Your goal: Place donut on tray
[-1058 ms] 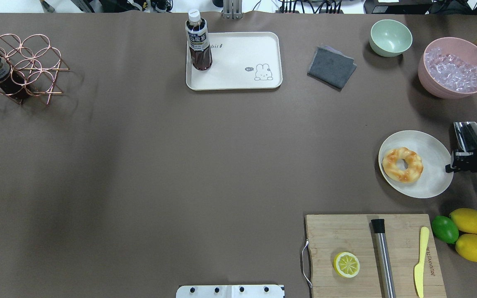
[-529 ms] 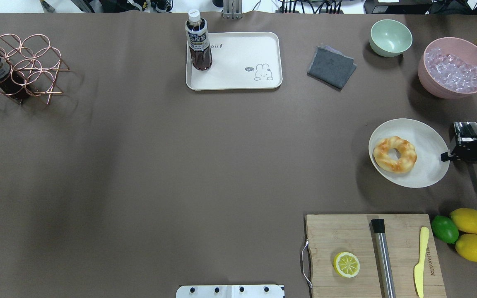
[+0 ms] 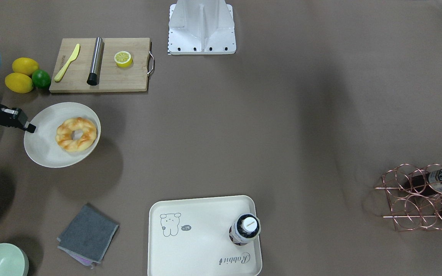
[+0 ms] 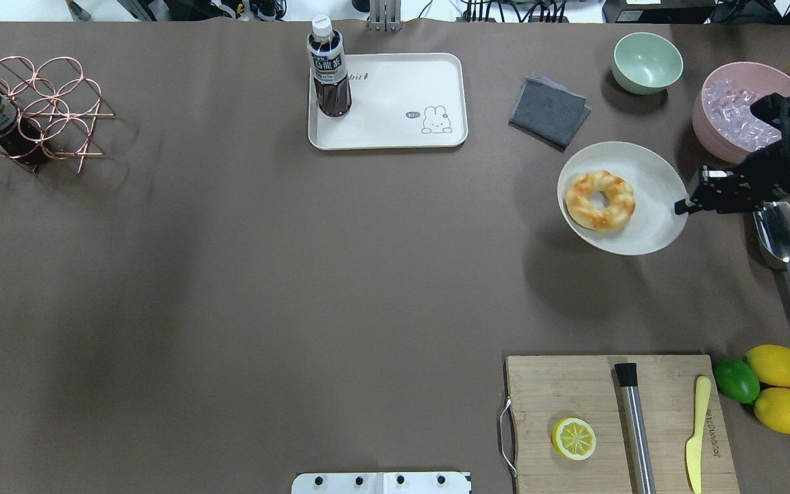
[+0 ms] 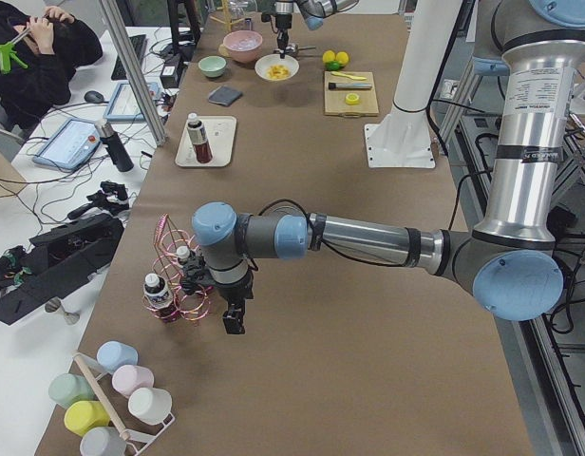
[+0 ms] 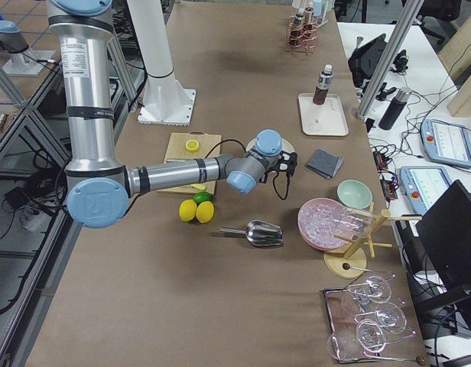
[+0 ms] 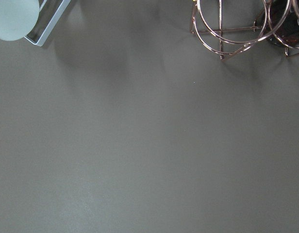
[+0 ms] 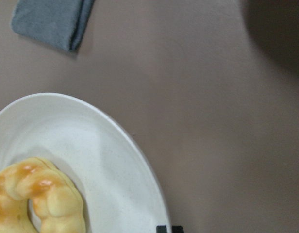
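Donut (image 4: 599, 200): on plate (image 4: 649, 230), well apart from tray (image 4: 395, 127), off its bear-drawing end.
Right gripper (image 4: 681, 206): clamped on plate rim, on the side away from tray.
Left gripper (image 5: 234, 321): far from tray; closure cannot be told.

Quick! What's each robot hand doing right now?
Left gripper: cannot tell if open or shut.
Right gripper: shut on the plate at its rim, donut lying on it.

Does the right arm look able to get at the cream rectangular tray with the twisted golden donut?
Probably yes: its claw grips the round white plate carrying the donut; the tray is bare except one dark bottle.
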You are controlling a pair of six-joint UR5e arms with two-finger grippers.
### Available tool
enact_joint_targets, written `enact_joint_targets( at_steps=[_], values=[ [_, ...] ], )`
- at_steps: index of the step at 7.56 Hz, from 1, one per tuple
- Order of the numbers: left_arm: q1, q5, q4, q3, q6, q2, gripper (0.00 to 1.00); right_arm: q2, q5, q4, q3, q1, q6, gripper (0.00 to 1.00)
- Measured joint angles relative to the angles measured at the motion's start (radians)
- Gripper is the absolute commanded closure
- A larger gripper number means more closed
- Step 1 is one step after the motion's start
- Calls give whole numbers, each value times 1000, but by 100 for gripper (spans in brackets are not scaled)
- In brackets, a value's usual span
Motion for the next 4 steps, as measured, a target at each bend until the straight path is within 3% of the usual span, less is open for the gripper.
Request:
enact_joint_targets(
  at_steps=[4],
  values=[
    [3,33,1,-1,-4,-29,2,287,-75,-19,-185,-68,93,100]
  ],
)
